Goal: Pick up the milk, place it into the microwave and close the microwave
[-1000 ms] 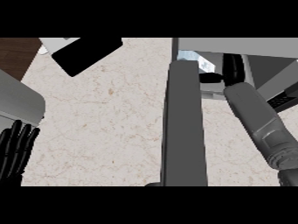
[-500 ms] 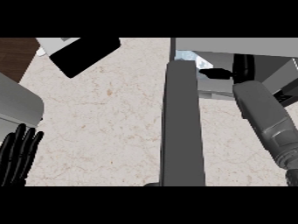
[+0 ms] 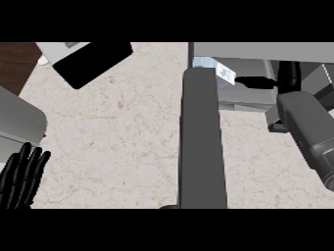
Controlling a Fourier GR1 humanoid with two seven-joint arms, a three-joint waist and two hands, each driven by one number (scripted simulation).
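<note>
The milk [image 3: 222, 73], a small white and blue carton, stands inside the microwave [image 3: 271, 51] at the upper right, just behind its open door [image 3: 202, 147], which shows edge-on as a long grey bar. My right hand [image 3: 286, 78] is inside the microwave to the right of the milk. Its fingers are straight and point away from me, and its thumb [image 3: 256, 81] stretches left so that its tip comes up to the carton's side. Nothing is curled round the milk. My left hand [image 3: 17, 181] rests open at the lower left, fingers up.
A black slab with a white base [image 3: 93, 61] lies at the back left of the speckled counter [image 3: 111, 132]. A grey box [image 3: 7, 117] stands at the left edge. Dark wood [image 3: 3, 61] shows beyond the counter's corner.
My right forearm has swung to the right and further in, and the hand has shifted right of the milk. The milk has stayed in place. The left hand has barely moved.
</note>
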